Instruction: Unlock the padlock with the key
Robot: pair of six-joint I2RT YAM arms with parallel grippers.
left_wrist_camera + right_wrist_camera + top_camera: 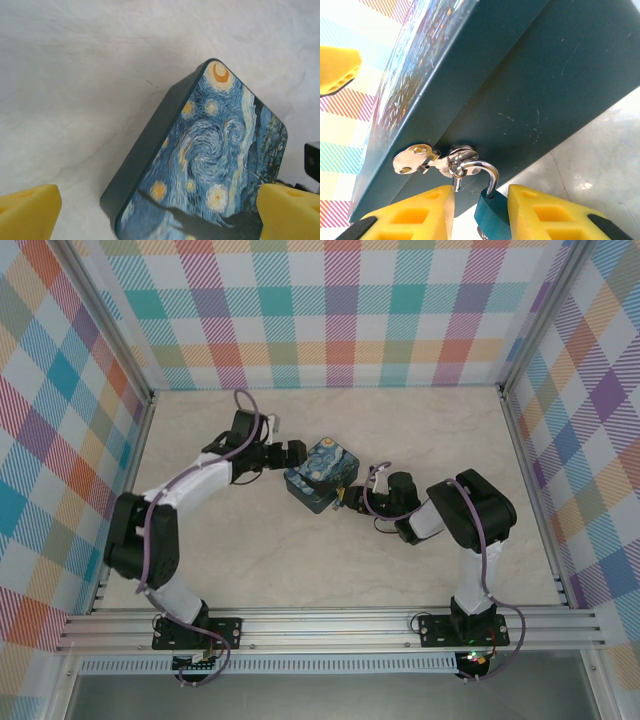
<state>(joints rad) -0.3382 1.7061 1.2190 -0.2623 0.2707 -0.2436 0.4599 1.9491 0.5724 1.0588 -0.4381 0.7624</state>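
The padlock [492,212], a small blue body with a silver shackle [487,170], hangs from the hasp ring [460,162] on the side of the swirl-painted tin [322,475]. One shackle leg sits in the body. The other leg ends free beside the ring. My right gripper [480,200] is open and straddles the padlock body: the right finger touches it, and a gap shows on the left. A bit of silver metal [481,232] shows at the body's lower end; I cannot tell if it is the key. My left gripper [157,220] is open wide above the tin's left side.
The tin lies at mid-table between both arms. Its silver hasp plate [412,159] is fixed at the lid edge. A yellow finger [337,67] of the left gripper shows past the tin's far side. Checked walls enclose the pale tabletop [250,560].
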